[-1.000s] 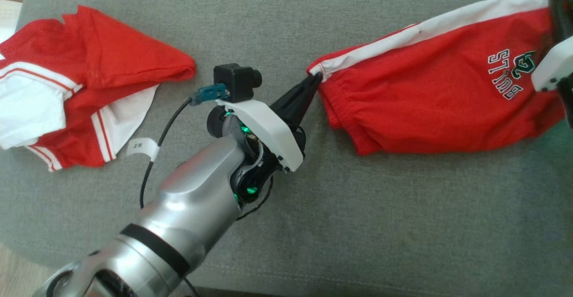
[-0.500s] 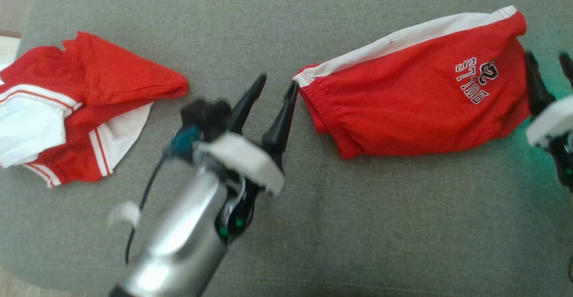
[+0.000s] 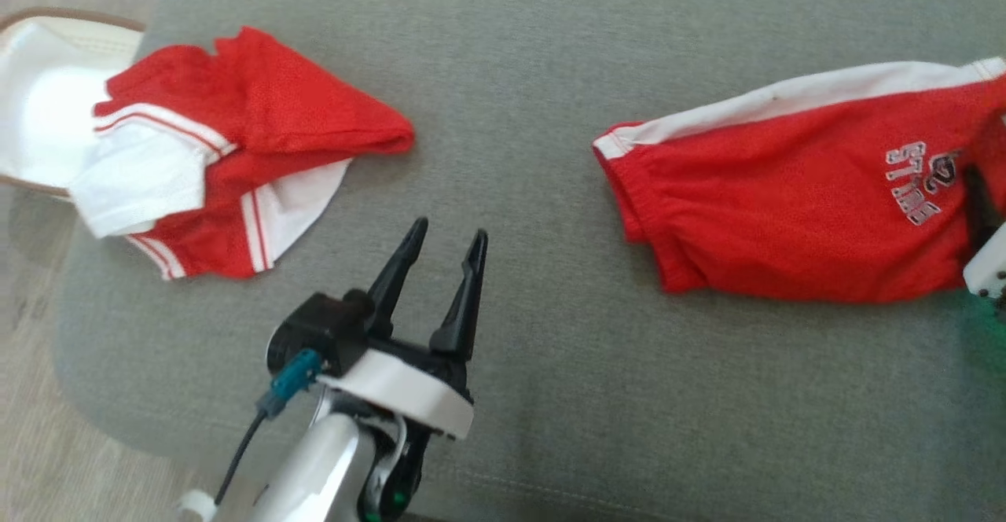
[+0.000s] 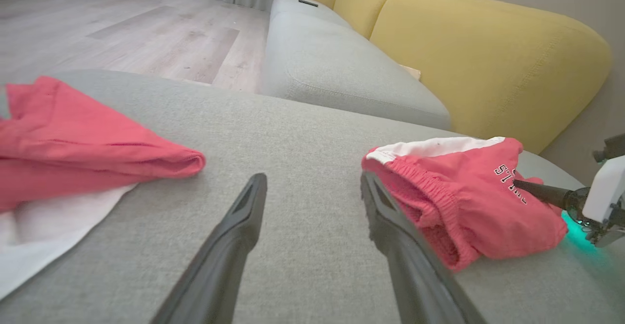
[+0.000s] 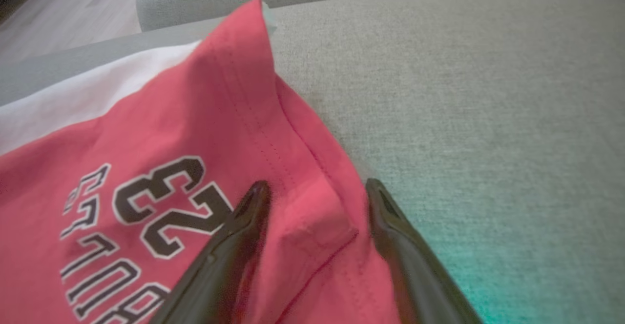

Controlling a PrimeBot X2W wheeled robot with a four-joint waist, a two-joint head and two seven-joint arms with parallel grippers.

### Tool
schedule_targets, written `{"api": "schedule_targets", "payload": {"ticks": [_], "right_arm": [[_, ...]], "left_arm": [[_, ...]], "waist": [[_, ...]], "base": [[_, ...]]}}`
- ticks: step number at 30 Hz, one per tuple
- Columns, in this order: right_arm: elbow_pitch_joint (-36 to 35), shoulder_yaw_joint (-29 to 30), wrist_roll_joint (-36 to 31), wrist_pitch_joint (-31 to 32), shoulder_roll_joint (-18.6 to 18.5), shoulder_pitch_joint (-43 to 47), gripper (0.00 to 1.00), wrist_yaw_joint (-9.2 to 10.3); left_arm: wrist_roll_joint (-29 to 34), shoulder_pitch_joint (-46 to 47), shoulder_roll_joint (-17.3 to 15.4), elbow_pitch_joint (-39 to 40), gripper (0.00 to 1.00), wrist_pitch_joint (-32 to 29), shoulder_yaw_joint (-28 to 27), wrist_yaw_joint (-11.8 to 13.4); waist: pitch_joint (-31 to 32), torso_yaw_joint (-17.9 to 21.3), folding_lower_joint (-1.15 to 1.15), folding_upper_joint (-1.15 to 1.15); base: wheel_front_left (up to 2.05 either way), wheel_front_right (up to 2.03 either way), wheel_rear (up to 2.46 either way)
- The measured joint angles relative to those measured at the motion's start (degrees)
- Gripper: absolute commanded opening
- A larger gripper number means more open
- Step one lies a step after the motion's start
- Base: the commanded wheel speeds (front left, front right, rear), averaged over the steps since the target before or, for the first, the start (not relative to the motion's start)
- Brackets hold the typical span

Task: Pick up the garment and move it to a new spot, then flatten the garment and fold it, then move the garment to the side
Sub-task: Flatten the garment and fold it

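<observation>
The red shorts lay folded at the frame's right on the grey cushion. My left pincer gaped empty at lower centre; my right pincer stood spread astride their hem. Folding looked done; moving them aside was left.

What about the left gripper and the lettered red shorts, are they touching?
Apart. The head view shows the open left gripper over bare grey cushion, with a plain strip of cushion between its fingertips and the shorts.
</observation>
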State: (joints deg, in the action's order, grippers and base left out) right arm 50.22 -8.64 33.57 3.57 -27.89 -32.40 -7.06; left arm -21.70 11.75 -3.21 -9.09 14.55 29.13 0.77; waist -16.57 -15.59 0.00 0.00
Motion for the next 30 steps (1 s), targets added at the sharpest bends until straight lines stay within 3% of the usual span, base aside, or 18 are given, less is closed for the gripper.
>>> {"api": "schedule_targets", "payload": {"ticks": [2, 3, 4, 5, 12, 18, 25, 30], "right_arm": [[1.27, 0.19, 0.57, 0.58, 0.0, -0.15, 1.0, 0.0], [1.97, 0.25, 0.87, 0.62, 0.01, -0.27, 0.87, 0.0], [2.58, 0.46, 1.23, 0.64, 0.09, -0.27, 0.31, 0.0], [3.23, 0.88, 1.7, 0.44, 0.24, -0.24, 0.0, 0.0], [8.7, 3.26, 0.9, -2.85, 0.4, -0.26, 0.0, 0.0], [15.59, 5.59, -4.49, -5.27, 0.16, -2.32, 0.0, 0.0], [15.89, 5.83, -7.92, -10.77, 0.88, -3.48, 0.0, 0.0], [11.92, 5.01, -9.95, -13.74, 3.9, -3.89, 0.0, 0.0]], "left_arm": [[0.49, -1.34, 0.0, 0.02, 1.0, 0.0, -0.4, -0.36], [0.59, -1.86, 0.02, 0.03, 1.0, -0.01, -0.52, -0.6], [0.77, -2.3, 0.05, 0.04, 1.0, -0.01, -0.64, -0.78], [1.0, -2.64, 0.09, 0.04, 1.0, -0.01, -0.81, -0.79], [1.47, -5.13, 0.22, 0.66, 1.0, -0.01, -3.2, -0.9], [1.46, -5.97, 0.21, 1.31, 1.0, -0.01, -4.03, -1.27], [1.46, -5.98, 0.22, 1.3, 1.0, -0.01, -3.96, -1.2], [1.46, -6.32, 0.21, 0.59, 1.0, -0.01, -4.09, -1.21]], "waist": [[0.59, -0.8, 0.0, 0.0], [1.0, -1.05, 0.0, 0.0], [1.42, -1.25, 0.0, 0.0], [1.87, -1.37, 0.0, 0.0], [4.57, 0.98, 0.0, 0.0], [6.33, 5.35, 0.0, 0.0], [8.0, 8.75, 0.0, 0.0], [9.69, 9.31, 0.0, 0.0]], "base": [[0.0, 0.0, 0.0], [0.0, 0.0, 0.0], [0.0, 0.0, 0.0], [0.0, 0.0, 0.0], [0.0, 0.0, 0.0], [0.0, 0.0, 0.0], [0.0, 0.0, 0.0], [0.0, 0.0, 0.0]]}}
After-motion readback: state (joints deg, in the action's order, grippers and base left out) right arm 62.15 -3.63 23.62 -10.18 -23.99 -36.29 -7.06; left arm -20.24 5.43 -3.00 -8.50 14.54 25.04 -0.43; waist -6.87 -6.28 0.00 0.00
